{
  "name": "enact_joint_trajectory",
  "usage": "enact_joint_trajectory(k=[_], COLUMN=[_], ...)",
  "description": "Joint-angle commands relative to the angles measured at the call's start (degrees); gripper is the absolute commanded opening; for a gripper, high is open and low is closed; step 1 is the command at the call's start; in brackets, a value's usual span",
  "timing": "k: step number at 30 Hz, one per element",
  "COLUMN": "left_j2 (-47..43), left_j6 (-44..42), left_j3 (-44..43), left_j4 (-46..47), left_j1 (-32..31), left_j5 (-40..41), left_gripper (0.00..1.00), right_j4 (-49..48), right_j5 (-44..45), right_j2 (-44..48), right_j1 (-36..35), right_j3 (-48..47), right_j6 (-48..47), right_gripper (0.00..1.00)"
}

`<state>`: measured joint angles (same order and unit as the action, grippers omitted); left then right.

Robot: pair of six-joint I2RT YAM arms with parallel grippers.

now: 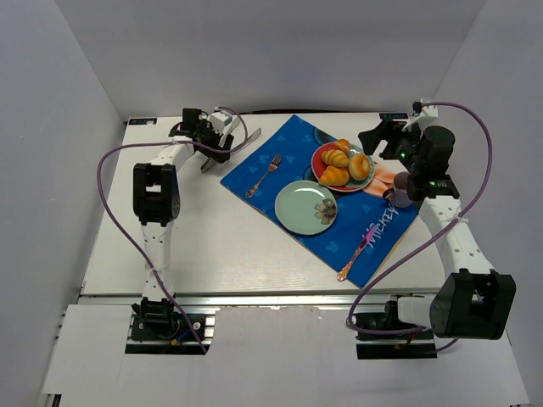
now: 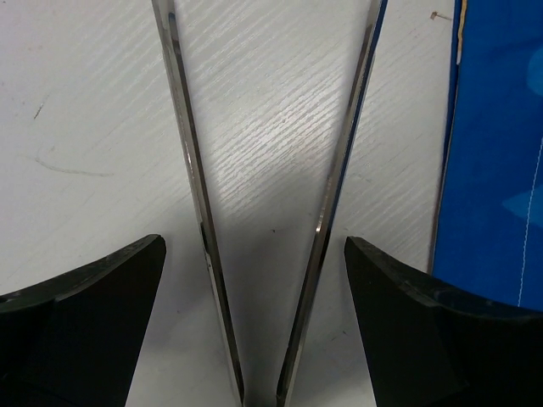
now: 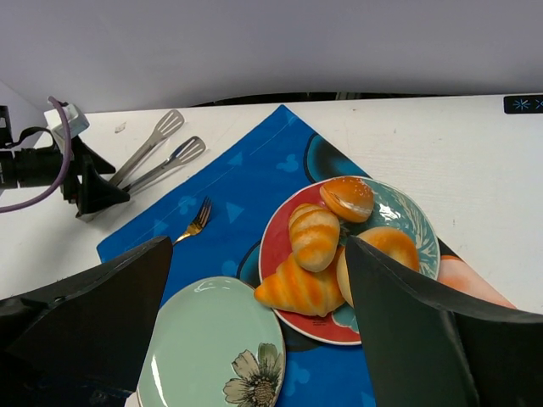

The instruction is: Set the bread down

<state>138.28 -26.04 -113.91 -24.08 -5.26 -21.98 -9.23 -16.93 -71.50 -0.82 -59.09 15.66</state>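
Note:
The bread (image 3: 301, 288) is a golden-orange croissant-like roll at the front left of the red plate (image 3: 280, 225), also seen from above (image 1: 333, 176). A second striped roll (image 3: 314, 233), a small round bun (image 3: 346, 197) and a doughnut (image 3: 390, 250) share that plate. My right gripper (image 3: 259, 246) is open and empty, held above the plate's right side (image 1: 379, 136). My left gripper (image 2: 253, 246) is open at the far left of the table (image 1: 216, 146). Metal tongs (image 2: 199, 195) lie on the table between its jaws, which do not touch them.
An empty green flowered plate (image 1: 306, 207) sits on the blue mat (image 1: 254, 165) in front of the red plate. A gold fork (image 1: 264, 175) lies on the mat's left part, a knife (image 1: 358, 250) near its front corner. A mug (image 1: 400, 197) stands by my right arm.

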Motion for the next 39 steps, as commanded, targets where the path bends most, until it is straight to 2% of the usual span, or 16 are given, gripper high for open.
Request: enact_joint_trajectory(k=[1,14,21,26,30,32,33,34,39], left_j2=[-2.84,0.24,1.29,2.34,3.4,3.58,3.49,3.4,2.61], left_j6=[0.9,4.16,4.16,3.89,3.63,3.54,3.54,3.63,4.16], left_j3=[1.4,-0.53,-0.18,-1.49,-2.81,-2.9,-2.99,-3.07,-4.04], left_j4=[3.15,5.35,4.92,3.78,2.28,2.19,2.1,2.1,1.93], left_j1=[-0.63,-1.25,-1.42,-1.77,-1.77,-1.77,-1.77,-1.77,-1.77], left_j5=[1.32,4.04,3.79,3.96,3.96,4.22,4.14,4.14,4.49], left_gripper=[0.98,0.97,0.88,0.86,0.73,0.7,0.66,0.58,0.49], right_j4=[-3.25,-3.16,-3.07,-3.25,-3.25,-3.33,-3.33,-3.33,-3.42], right_j5=[-0.83,-0.74,-0.74,-1.0,-1.18,-1.18,-1.18,-1.35,-1.44], right_j2=[-0.39,-1.36,-1.36,-1.79,-2.15,-2.23,-2.32,-2.5,-2.59], right_j1=[-0.06,-0.23,-0.23,-0.23,-0.15,-0.15,-0.23,-0.15,-0.23], right_j3=[-0.15,-0.24,0.03,-0.15,-0.41,-0.5,-0.67,-0.76,-1.03], right_j6=[-0.19,-0.46,-0.46,-0.19,-0.1,-0.1,-0.02,-0.02,0.07], right_gripper=[0.89,0.89,0.89,0.89,0.89,0.89,0.89,0.89,0.89])
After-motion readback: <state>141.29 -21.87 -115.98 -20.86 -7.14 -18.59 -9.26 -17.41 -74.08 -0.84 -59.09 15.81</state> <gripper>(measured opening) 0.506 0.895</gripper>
